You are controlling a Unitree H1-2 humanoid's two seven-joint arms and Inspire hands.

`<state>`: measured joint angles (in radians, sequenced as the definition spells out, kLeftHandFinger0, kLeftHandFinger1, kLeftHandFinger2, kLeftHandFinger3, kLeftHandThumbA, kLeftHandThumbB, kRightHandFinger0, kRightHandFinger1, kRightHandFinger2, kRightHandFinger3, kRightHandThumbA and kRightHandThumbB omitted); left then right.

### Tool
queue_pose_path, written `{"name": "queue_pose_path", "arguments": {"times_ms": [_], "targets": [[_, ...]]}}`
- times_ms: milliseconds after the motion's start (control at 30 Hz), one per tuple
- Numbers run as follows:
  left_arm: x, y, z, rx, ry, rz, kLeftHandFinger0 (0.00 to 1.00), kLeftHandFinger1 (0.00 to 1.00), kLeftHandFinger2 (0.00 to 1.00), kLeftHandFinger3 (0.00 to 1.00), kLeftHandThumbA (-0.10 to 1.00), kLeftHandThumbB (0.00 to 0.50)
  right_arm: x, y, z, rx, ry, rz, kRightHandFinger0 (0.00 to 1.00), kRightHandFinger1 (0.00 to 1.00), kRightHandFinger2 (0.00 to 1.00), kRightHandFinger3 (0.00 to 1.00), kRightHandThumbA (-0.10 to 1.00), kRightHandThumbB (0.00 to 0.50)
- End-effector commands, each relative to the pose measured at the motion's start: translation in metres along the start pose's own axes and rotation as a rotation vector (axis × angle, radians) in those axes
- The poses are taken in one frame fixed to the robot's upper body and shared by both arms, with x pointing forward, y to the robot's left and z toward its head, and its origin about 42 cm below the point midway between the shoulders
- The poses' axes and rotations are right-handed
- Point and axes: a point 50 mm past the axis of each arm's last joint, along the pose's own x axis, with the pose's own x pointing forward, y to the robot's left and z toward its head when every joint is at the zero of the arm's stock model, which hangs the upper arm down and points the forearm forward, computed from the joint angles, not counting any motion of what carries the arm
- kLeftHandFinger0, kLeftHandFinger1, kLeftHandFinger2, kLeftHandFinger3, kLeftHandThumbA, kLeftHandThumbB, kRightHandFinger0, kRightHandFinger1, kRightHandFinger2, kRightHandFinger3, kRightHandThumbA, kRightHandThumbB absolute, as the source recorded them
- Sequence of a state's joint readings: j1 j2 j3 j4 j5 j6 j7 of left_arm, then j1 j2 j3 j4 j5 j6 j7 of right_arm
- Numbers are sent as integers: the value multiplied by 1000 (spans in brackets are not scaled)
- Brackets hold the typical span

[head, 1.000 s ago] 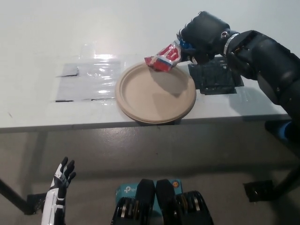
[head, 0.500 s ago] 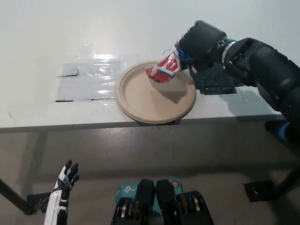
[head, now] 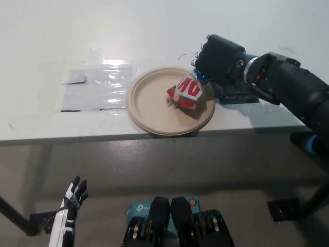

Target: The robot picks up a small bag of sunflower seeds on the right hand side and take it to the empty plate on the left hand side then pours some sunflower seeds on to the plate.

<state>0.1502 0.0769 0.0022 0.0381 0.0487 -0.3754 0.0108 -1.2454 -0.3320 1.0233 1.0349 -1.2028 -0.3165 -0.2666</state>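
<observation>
My black right hand (head: 220,59) is shut on a small red, white and blue seed bag (head: 186,91). The bag hangs tipped with its lower end down over the right part of the tan plate (head: 152,105), close to the plate's surface. A few dark seeds seem to lie on the plate beside the bag's lower end, though they are too small to be sure. My white left hand (head: 73,199) rests open at the lower left, below the table's front edge.
The plate sits near the front edge of the white table (head: 61,31). A clear plastic sheet (head: 97,87) lies left of the plate. A dark mat (head: 236,95) lies to its right, under my right arm.
My right hand has moved down and toward me, bringing the bag from the plate's far rim to above its right part and tipping it lower. My left hand shifted slightly.
</observation>
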Motion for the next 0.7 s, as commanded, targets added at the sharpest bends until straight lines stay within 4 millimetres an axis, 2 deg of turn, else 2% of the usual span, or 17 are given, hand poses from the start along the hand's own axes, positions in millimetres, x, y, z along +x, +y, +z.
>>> {"name": "queue_pose_path", "arguments": {"times_ms": [0,100,200,267,433,533,667], "targets": [[0,3,6,1,-42,-12,1000,1000,1000,1000,1000,177,-3,-44,-48,-170,70,-161,0,2,482,172,-100,330],[-1,1,7,-12,-40,-14,1000,1000,1000,1000,1000,176,-2,-48,-51,-211,69,-179,0,0,424,239,-100,359],[-2,1,7,-12,-40,-15,1000,1000,1000,1000,1000,168,-2,-51,-53,-239,59,-205,0,0,353,232,-100,361],[-1,1,6,-12,-43,-15,1000,1000,1000,1000,1000,166,-1,-53,-54,-248,65,-223,0,0,306,163,-100,348],[-2,0,7,-15,-42,-14,1000,1000,1000,1000,1000,174,-1,-55,-55,-231,68,-261,0,0,267,104,-100,341],[-1,0,6,-14,-44,-15,1000,1000,1000,1000,1000,165,0,-55,-56,-226,86,-283,0,0,259,102,-100,334],[0,-1,7,-17,-44,-18,1000,1000,1000,1000,1000,157,-1,-51,-58,-109,163,-288,0,0,286,177,-100,342]]}}
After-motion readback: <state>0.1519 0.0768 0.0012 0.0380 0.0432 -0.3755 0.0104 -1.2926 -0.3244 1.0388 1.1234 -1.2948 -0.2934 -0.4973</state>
